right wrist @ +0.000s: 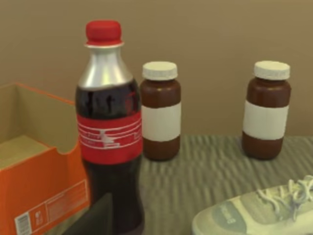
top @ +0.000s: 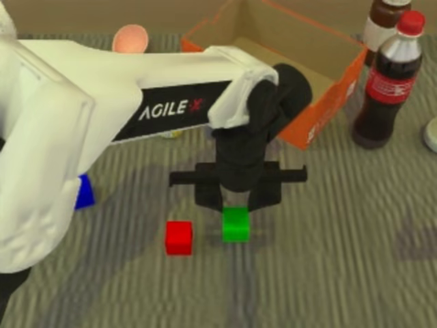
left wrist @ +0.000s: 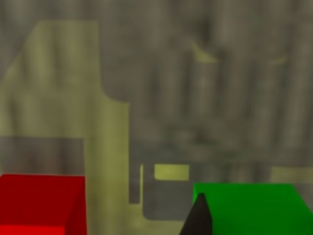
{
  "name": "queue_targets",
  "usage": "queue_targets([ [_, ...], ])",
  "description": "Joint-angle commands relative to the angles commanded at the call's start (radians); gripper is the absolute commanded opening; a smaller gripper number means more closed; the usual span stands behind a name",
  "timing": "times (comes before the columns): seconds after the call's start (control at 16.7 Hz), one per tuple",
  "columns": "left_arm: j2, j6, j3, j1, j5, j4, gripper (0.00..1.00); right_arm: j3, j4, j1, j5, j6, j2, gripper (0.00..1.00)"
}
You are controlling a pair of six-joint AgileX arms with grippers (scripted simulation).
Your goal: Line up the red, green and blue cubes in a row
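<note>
The red cube (top: 179,237) and green cube (top: 235,224) look plain and matt. The table (top: 341,239) wears ribbed grey cloth. The cola bottle (top: 388,82) shines like glossy plastic; the orange box (top: 328,102) looks like cardboard.

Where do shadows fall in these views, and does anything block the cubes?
Top view: the left arm casts a dark shadow across the table and hides the left part of the blue cube; left gripper over the green cube. Left wrist view: shadow patches beyond the red cube.
</note>
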Motion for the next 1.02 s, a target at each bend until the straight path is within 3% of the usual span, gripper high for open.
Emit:
queue_targets([
  [0.78,0.000,0.000,0.000,0.000,0.000,0.000,0.98,0.000,0.000,0.000,0.000,0.000,0.000,1.00],
  [1.02,0.000,0.000,0.000,0.000,0.000,0.000,1.00,0.000,0.000,0.000,0.000,0.000,0.000,1.00],
])
